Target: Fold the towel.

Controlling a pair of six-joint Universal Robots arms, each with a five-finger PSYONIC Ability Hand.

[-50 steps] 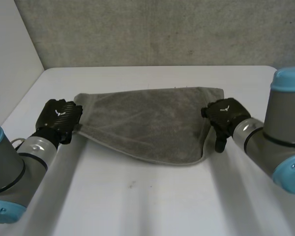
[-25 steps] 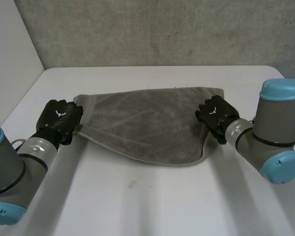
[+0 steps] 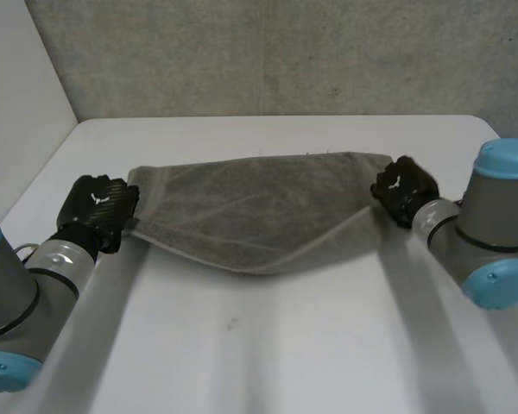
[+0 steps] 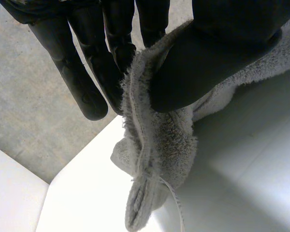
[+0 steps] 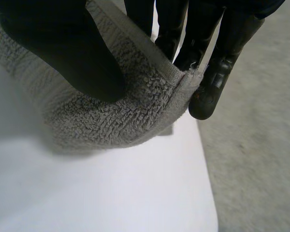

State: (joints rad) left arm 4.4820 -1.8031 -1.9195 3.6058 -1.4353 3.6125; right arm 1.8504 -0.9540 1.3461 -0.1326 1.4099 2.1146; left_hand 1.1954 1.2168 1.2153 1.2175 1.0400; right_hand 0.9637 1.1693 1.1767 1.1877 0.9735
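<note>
Head view: one white table [image 3: 268, 345], bare in its near part, with two grey arms entering at the near corners. One grey towel [image 3: 259, 211] sits on the table's middle, stretched sideways between two robot hands. The left robot hand [image 3: 99, 211] is at the towel's left end and the right robot hand [image 3: 403, 185] at its right end. The towel's near edge sags in a curve between them. Left wrist view: the thumb pinches a bunched towel edge against the fingers [image 4: 87, 72], a closed grip on the towel. Right wrist view: thumb and fingers [image 5: 217, 67] likewise clamp a towel corner. Beyond the table's far edge stands one grey wall [image 3: 285, 52].
</note>
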